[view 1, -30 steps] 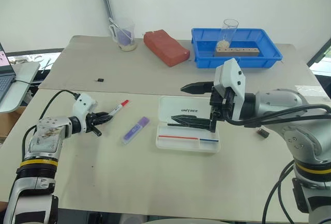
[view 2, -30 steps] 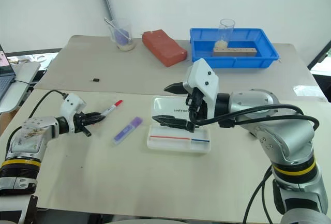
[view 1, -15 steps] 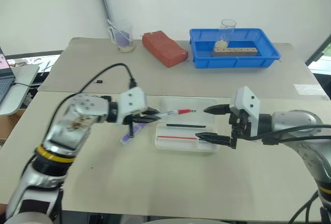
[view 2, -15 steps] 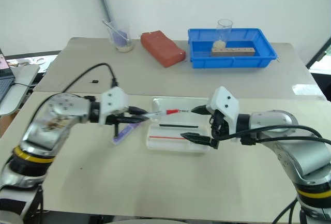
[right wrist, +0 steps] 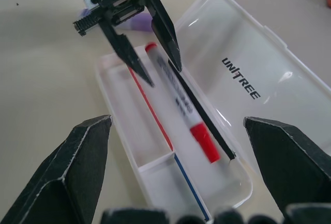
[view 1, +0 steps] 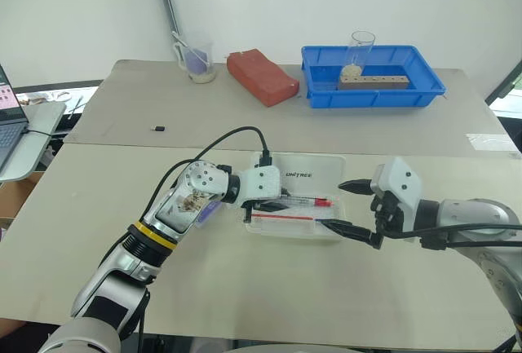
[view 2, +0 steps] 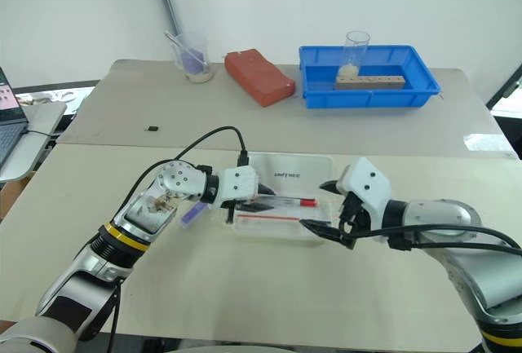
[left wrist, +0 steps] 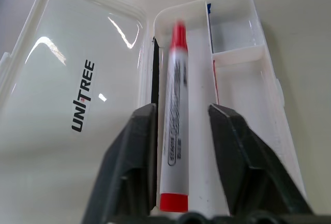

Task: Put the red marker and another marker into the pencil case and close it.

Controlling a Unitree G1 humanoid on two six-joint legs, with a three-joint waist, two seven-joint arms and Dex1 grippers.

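The red marker (left wrist: 175, 125) lies in the pencil case (view 1: 322, 169) (lid open); left end effector (right wrist: 155, 58) released, right end effector (view 1: 349, 206) spread wide.

Purple highlighter (view 1: 207, 209) mostly hidden behind left arm, only sliver showing beside pencil case (view 1: 298, 175); same highlighter in right wrist view just lavender patch behind left gripper (right wrist: 150, 38); whether red marker (left wrist: 174, 115) touches fingers (left wrist: 135, 146) cannot tell; marker print blurred, unreadable; thin black item along case hinge too slim to identify; contents of cup (view 1: 194, 57) and glass (view 1: 356, 53) in blue tray (view 1: 424, 72) too small to tell; small dark object (view 1: 159, 128) on table unidentifiable; laptop (view 1: 8, 116) cut off by picture edge.
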